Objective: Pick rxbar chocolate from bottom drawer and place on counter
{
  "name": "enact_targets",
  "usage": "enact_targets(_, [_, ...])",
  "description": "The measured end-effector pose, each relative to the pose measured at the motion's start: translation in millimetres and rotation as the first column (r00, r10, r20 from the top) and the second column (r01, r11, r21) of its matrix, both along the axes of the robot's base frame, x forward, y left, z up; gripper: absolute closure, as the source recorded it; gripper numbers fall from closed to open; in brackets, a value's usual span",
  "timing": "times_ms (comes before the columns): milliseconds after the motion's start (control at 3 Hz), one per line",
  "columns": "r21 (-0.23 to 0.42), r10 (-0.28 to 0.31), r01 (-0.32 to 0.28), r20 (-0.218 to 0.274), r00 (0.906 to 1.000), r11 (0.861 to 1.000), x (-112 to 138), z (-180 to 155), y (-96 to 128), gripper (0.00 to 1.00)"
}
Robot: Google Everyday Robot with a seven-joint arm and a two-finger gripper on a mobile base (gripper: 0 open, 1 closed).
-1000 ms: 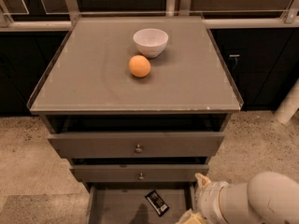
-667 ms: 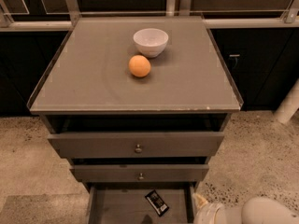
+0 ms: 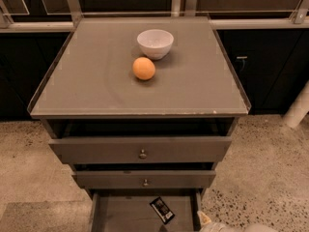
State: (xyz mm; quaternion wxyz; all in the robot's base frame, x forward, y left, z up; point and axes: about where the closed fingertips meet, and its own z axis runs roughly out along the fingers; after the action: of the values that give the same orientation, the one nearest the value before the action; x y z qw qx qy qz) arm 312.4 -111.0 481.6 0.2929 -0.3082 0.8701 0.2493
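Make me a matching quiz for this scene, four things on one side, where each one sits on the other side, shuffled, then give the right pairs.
Things:
1. orange
2. white bowl
3. rxbar chocolate
4. gripper

Places:
A. on the floor of the open bottom drawer
B. toward the back of the counter
C. at the view's lower edge, beside the bottom drawer
D. on the counter, just in front of the white bowl

Pairs: 1-D; 2-B; 3-A; 4-C

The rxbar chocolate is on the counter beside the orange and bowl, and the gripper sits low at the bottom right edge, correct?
No. The rxbar chocolate lies in the open bottom drawer, not on the counter; the camera view shows only the orange and bowl up there. The gripper is indeed low at the bottom right edge.
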Motion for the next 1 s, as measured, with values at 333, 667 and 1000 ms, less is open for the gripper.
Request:
enact_targets(333, [0.065,-0.002,0.006,-0.055,0.9985,0.998,-12,-24,15,0.0])
enact_targets(667, [0.076,-0.053,0.054,-0.016,0.9985,0.996,1,-33,7,0.0])
enact_targets(1000, [0.103,-0.099,0.093,0.06,0.9932,0.99,34,-57,1,0.0])
